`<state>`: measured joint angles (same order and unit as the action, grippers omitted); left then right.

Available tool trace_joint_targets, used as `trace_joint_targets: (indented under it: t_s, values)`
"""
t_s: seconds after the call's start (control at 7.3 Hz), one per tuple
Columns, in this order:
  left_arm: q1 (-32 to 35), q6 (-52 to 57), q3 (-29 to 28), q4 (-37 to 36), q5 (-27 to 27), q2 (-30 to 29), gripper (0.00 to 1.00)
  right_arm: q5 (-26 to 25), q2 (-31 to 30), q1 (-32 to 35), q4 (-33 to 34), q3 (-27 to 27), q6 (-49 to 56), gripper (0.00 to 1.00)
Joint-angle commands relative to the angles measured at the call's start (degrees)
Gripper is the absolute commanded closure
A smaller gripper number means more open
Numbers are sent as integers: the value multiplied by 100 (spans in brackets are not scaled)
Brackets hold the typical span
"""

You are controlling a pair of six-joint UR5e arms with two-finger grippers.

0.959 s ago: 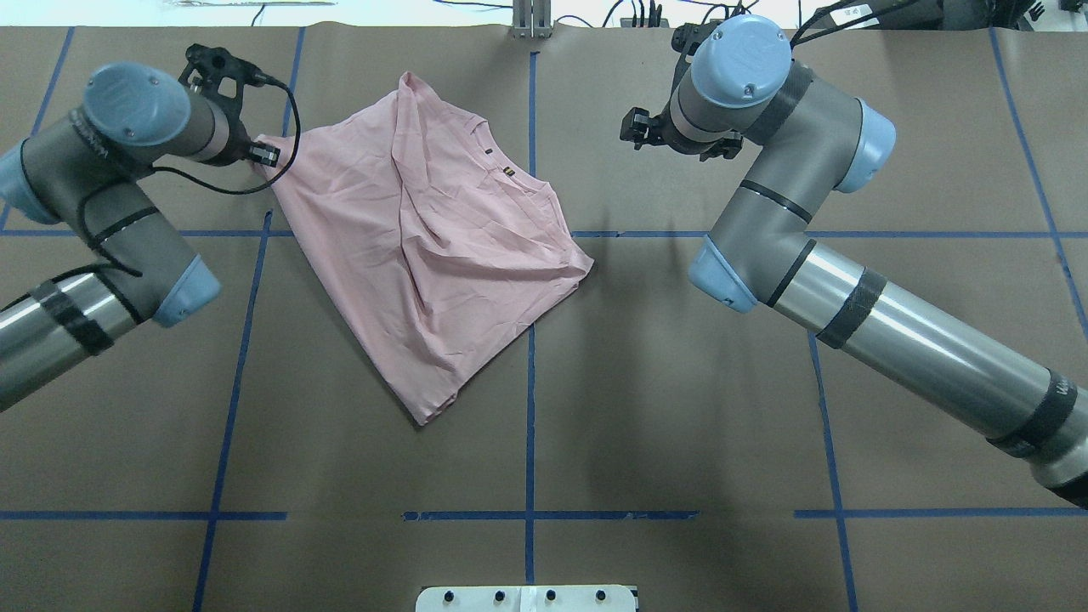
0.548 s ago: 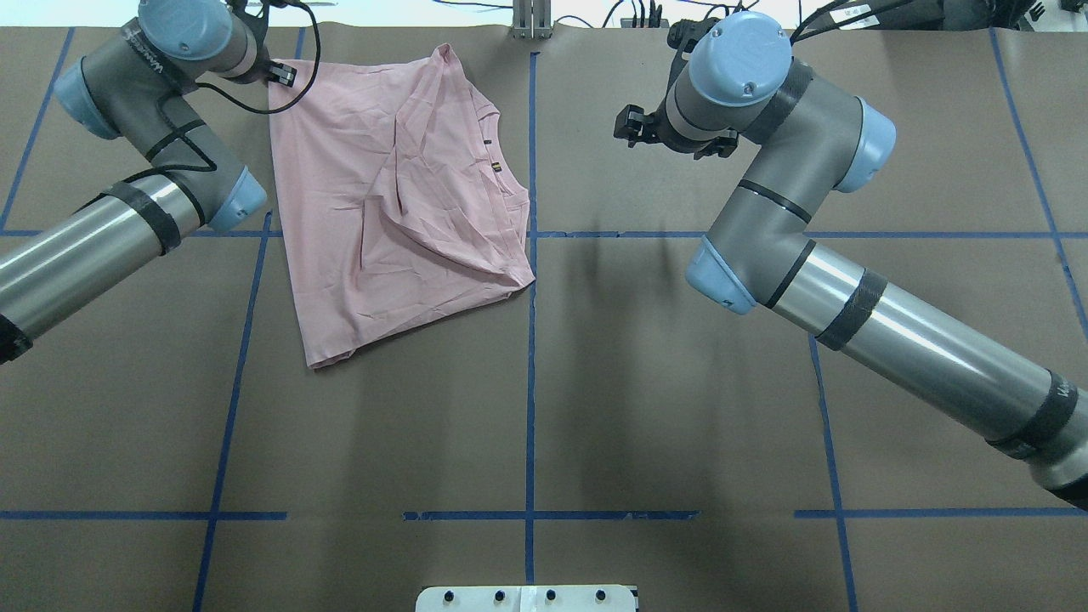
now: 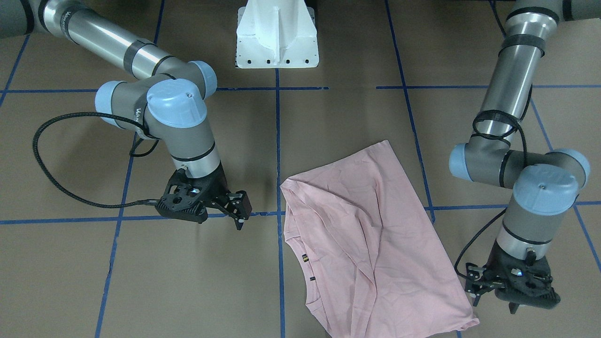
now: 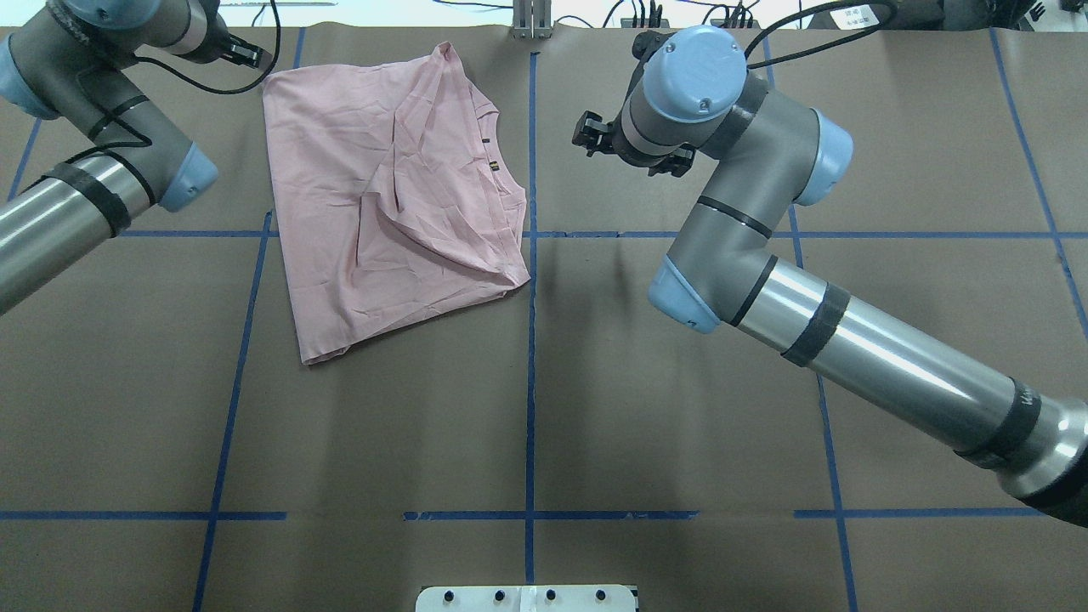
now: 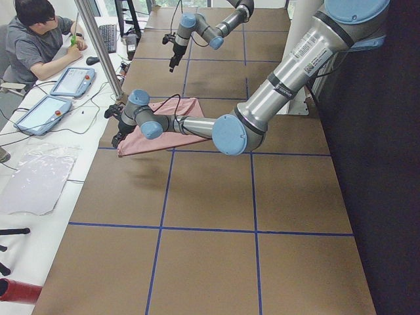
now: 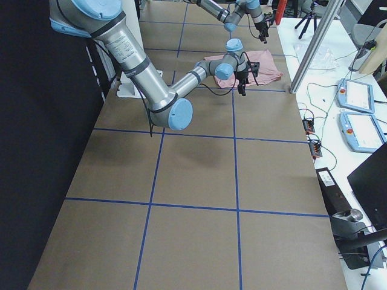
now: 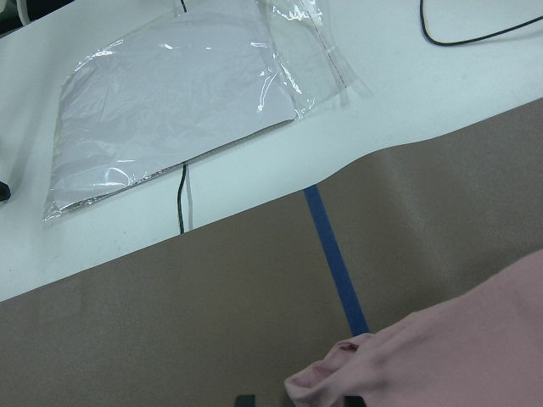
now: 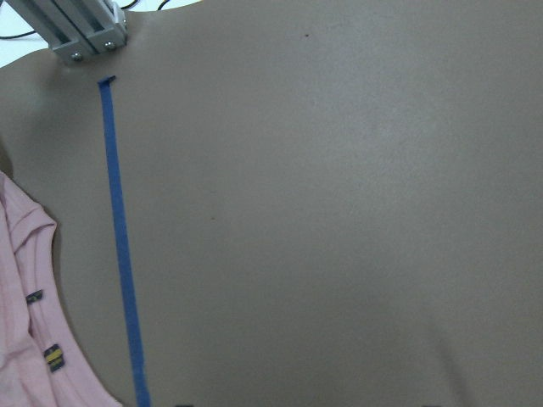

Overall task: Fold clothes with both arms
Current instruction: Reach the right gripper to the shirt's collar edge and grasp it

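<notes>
Your left gripper hangs low at the far edge of the table, on the robot's left side. Its two fingers stand apart with nothing between them. A corner of the shirt lies just beside it on the brown cover. In the left wrist view that corner shows as a small curled lump close to the fingertips, and you cannot tell whether it touches them. Your right gripper hovers over bare cover on the other side of the centre tape line, near the shirt but clear of it. Its fingers are also spread and hold nothing. The shirt lies loosely folded and creased in the far part of the table's left half, with one side running along the centre line. One lower corner points back toward the robot. The collar, with two small tags on it, faces the right gripper and shows at the left edge of the right wrist view. The left arm reaches in from the near left and bends at the far edge. The right arm stretches across from the near right. Past the cover's edge, the left wrist view shows a white bench with a clear plastic bag on it. A person sits at that bench in the left side view.
</notes>
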<state>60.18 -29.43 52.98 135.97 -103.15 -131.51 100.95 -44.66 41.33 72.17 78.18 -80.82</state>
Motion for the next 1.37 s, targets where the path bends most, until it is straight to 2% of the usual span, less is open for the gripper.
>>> trace_joint_targets:
  t_s: [0.0,0.41,0.55,0.69,0.82,1.23]
  values:
    - [56,8,712,-88,-153,416,0,-49,343,-387,8,-197,-522,33]
    - [47,8,731,-89,-161,416,0,-313,608,-950,-1,-427,109,34]
    - [47,8,731,-89,-153,416,0,-357,669,-1055,-36,-470,119,44]
    - [47,8,731,-80,-153,416,0,-383,696,-1065,-506,-593,111,49]
    - [47,8,731,-80,-153,416,0,-392,696,-1057,-1094,-803,111,49]
    - [38,-19,792,-71,-153,486,0,-305,696,-1039,-1205,-998,566,53]
